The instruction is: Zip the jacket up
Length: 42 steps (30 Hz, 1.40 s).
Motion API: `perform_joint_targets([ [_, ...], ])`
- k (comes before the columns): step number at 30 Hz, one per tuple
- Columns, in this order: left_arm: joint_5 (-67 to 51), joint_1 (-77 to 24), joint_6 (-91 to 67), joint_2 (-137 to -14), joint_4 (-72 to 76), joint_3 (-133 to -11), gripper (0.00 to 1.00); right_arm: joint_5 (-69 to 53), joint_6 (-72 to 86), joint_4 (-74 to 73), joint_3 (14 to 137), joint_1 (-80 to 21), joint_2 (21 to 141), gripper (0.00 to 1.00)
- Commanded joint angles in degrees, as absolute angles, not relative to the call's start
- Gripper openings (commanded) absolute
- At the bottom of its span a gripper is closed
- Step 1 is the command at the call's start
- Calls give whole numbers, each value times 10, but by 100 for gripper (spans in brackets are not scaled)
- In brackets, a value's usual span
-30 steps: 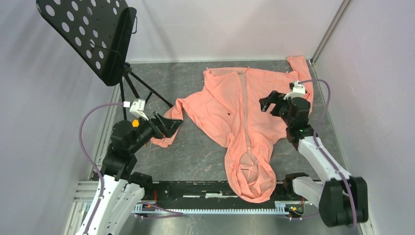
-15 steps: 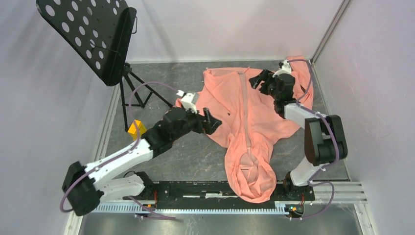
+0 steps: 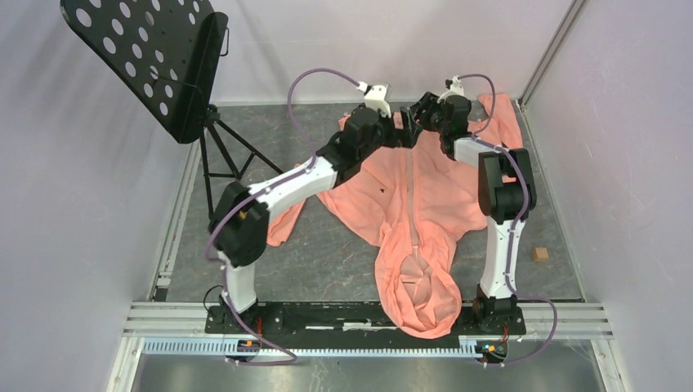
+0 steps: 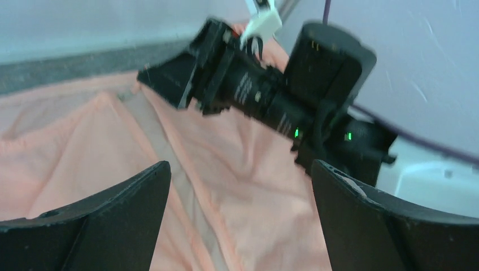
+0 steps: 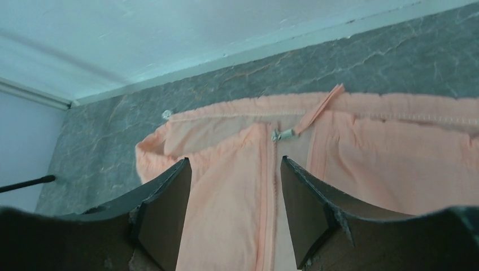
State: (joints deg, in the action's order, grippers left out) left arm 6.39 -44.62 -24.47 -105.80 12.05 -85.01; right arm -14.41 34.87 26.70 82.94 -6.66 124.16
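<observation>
Salmon-pink thin hooded jacket [image 3: 445, 184] lies spread on the dark grey marbled table [image 3: 327, 245], hood nearest the arm bases, small metal zipper pull [image 5: 282, 134] at its far hem, where the right gripper [image 5: 236, 180] hovers with jaws moderately apart and the left gripper [image 4: 240, 189] gapes wide beside it.

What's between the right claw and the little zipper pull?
Only pink cloth of the jacket and its zipper line, seen in the right wrist view. Nothing else lies between the right claw and the zipper pull.
</observation>
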Motion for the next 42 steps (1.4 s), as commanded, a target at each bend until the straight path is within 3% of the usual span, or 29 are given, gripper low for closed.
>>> perform_joint_targets([
  [1,20,-400,-235,-1149,128,-984,100,-113,358,228,948,-61,1312,65],
  [5,3,-372,-229,-1214,114,-1061,100,-84,373,202,1027,-61,1370,66],
  [11,-10,-349,-194,-1232,128,-1028,100,-47,374,186,1052,-62,1399,61],
  [22,-73,-313,-264,-1264,133,-1015,100,-46,386,200,1058,-64,1420,39],
  [42,-91,-313,-272,-1283,133,-1025,100,-41,408,209,1121,-73,1487,39],
])
